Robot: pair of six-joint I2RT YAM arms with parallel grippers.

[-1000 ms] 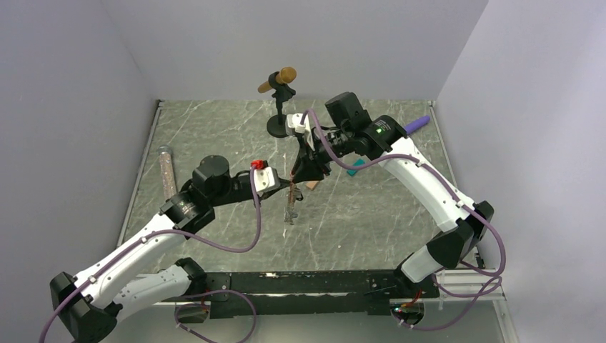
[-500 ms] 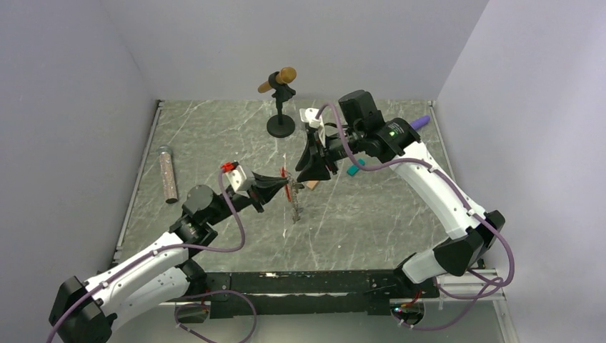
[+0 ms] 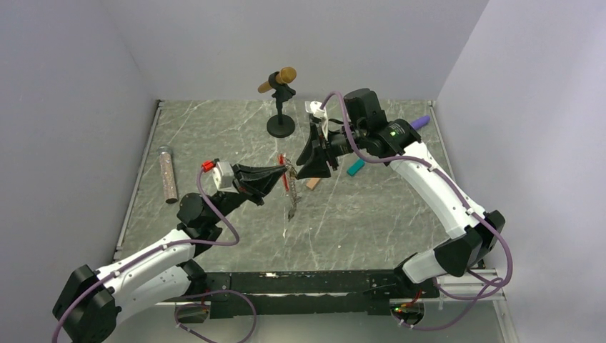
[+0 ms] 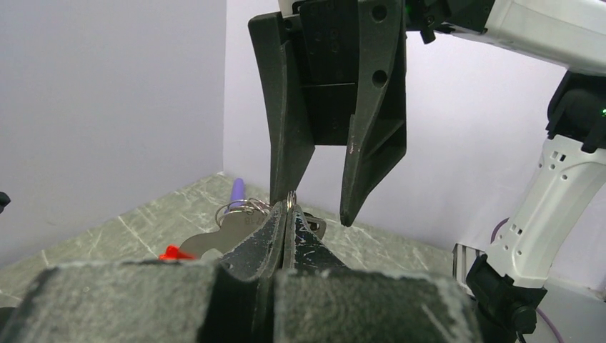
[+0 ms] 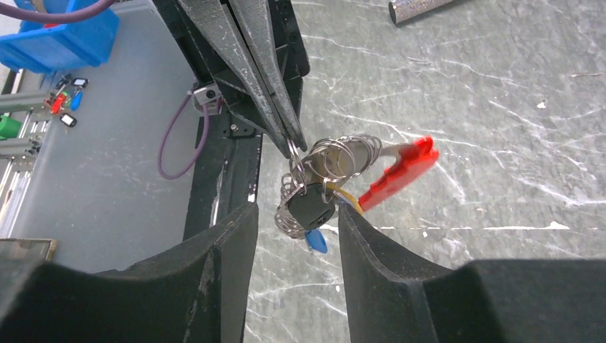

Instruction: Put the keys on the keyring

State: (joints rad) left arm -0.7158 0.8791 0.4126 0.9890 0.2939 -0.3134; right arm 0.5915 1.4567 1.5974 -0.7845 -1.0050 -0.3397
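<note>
The keyring (image 5: 336, 161) hangs in the air over the middle of the table as a bunch of silvery rings, a red clip (image 5: 396, 171), a blue tag (image 5: 316, 241) and a black-headed key (image 5: 309, 207). My left gripper (image 3: 286, 171) is shut on one thin ring at the top of the bunch (image 4: 291, 196). My right gripper (image 5: 293, 214) is open. Its fingers (image 4: 371, 128) stand on either side of the hanging key and touch nothing. In the top view the keyring (image 3: 289, 194) dangles between the two grippers, with the right gripper (image 3: 314, 168) just to its right.
A tan block (image 3: 312, 184) and a teal block (image 3: 355, 168) lie on the table under the right arm. A black stand with a brown handle (image 3: 281, 100) is at the back. A glitter tube (image 3: 167, 174) lies at the left and a purple object (image 3: 418, 123) at the back right.
The right jaws have opened wider, and that gripper has risen slightly. The left arm's elbow has dropped toward the near edge while its gripper keeps hold of the keyring.
</note>
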